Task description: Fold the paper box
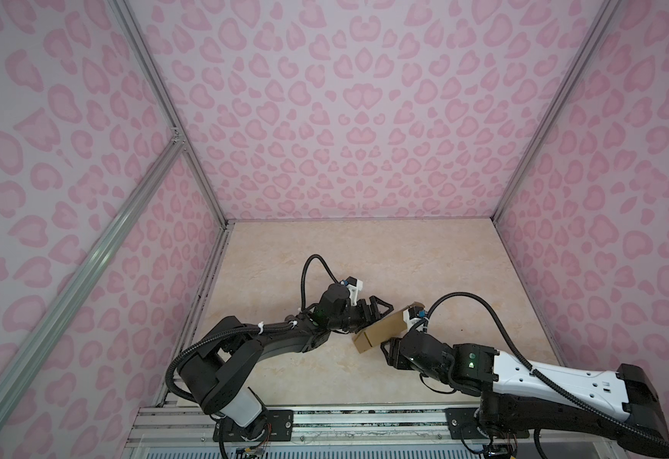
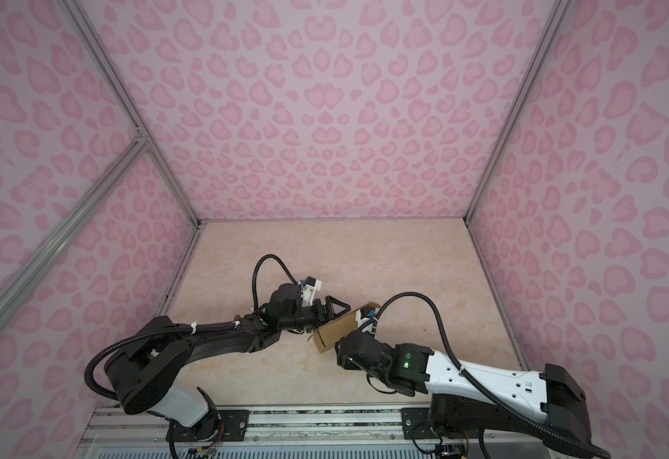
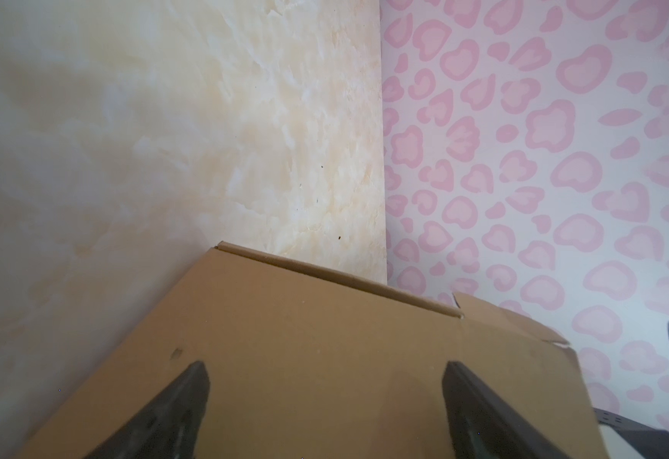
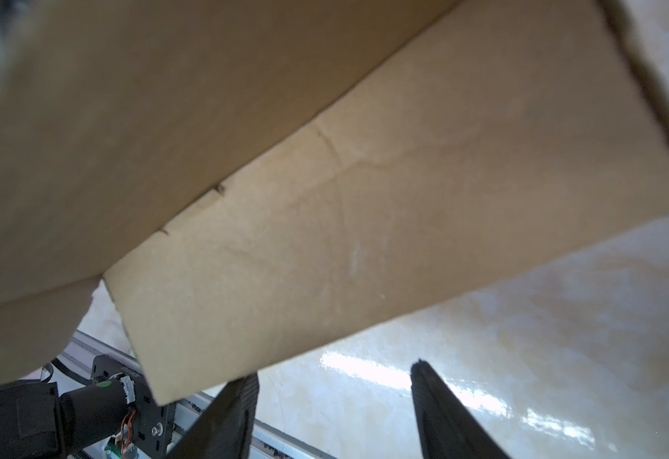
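Note:
The paper box [image 1: 382,330] [image 2: 336,328] is a brown cardboard piece, partly folded and tilted, near the middle of the table between my two grippers. My left gripper [image 1: 384,314] [image 2: 340,312] is at its far-left side. In the left wrist view the gripper [image 3: 324,369] stands wide open against a flat panel of the box [image 3: 324,318], gripping nothing. My right gripper [image 1: 386,349] [image 2: 338,351] is at the box's near edge. In the right wrist view the gripper [image 4: 334,377] is open with bare table between its fingers. One fingertip [image 4: 241,397] sits behind the box's [image 4: 404,198] lower edge.
The marble-look table [image 1: 324,258] is enclosed by pink patterned walls [image 1: 364,119] on three sides. An aluminium rail [image 1: 324,421] with both arm bases runs along the front edge. Black cable loops [image 1: 313,270] rise over each wrist.

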You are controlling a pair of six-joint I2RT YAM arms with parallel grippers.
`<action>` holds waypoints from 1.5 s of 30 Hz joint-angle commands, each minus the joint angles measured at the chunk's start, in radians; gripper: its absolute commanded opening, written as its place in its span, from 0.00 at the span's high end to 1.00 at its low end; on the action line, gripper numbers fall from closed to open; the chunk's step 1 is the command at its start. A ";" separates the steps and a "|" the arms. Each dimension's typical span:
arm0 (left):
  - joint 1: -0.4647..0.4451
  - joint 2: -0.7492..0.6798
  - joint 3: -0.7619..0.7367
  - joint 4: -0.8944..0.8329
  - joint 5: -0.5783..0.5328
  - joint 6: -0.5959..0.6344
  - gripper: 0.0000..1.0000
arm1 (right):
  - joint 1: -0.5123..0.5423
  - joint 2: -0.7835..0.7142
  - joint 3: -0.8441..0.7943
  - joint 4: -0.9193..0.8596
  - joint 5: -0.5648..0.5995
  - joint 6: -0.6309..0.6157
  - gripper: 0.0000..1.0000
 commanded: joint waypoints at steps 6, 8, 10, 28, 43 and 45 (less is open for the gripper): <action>0.050 -0.008 0.019 -0.028 0.030 0.053 0.00 | -0.016 0.044 0.029 0.059 0.025 -0.035 0.36; 0.059 -0.003 0.025 -0.035 0.035 0.060 0.02 | -0.019 0.058 0.041 0.060 0.024 -0.044 0.36; 0.073 -0.003 0.034 -0.051 0.039 0.072 0.02 | -0.023 0.068 0.049 0.061 0.022 -0.051 0.35; 0.231 -0.100 0.137 -0.268 0.008 0.197 0.02 | -0.071 0.083 0.078 0.059 -0.006 -0.088 0.35; 0.293 -0.515 0.084 -0.570 -0.295 0.400 0.02 | -0.309 -0.095 0.221 -0.202 -0.114 -0.442 0.33; 0.293 -0.581 0.065 -0.610 -0.286 0.424 0.01 | -0.412 -0.110 0.248 -0.209 -0.226 -0.539 0.33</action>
